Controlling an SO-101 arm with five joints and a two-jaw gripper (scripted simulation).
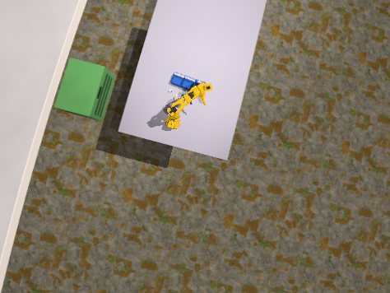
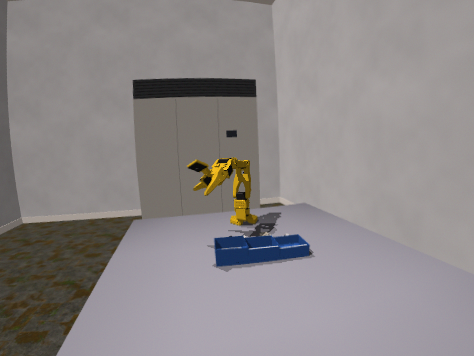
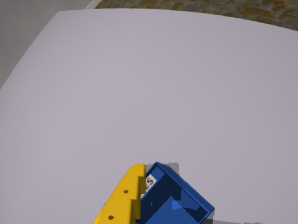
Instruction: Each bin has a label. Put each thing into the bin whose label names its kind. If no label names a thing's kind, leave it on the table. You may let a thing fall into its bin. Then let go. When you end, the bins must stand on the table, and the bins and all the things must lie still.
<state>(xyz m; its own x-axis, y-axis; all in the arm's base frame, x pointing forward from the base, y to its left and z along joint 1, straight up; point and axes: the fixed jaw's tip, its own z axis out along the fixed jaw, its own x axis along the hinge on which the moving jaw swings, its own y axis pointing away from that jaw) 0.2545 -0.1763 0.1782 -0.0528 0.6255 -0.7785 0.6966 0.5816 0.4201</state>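
Observation:
Three joined blue bins (image 1: 178,79) (image 2: 231,255) stand in a row on the table; the arm partly covers the row in the top view. The wrist view shows one blue bin (image 3: 194,194), with a label on its inner wall, partly hidden by the jaw; only its last letters show, perhaps "CS". A small whitish thing (image 1: 169,90) and a pale thing (image 1: 176,97) lie between the bins and the arm's base. Their kinds are too small to tell. My gripper (image 1: 204,102) (image 2: 200,191) is open and empty, raised above the table beside the row's end.
The yellow arm's base (image 1: 173,123) (image 2: 243,219) stands on the pale table (image 1: 206,41) (image 2: 300,310) (image 3: 125,100), behind the bins in the exterior view. A green cabinet (image 1: 78,88) stands on the floor beside the table. A wide grey cabinet (image 2: 197,145) stands beyond the table.

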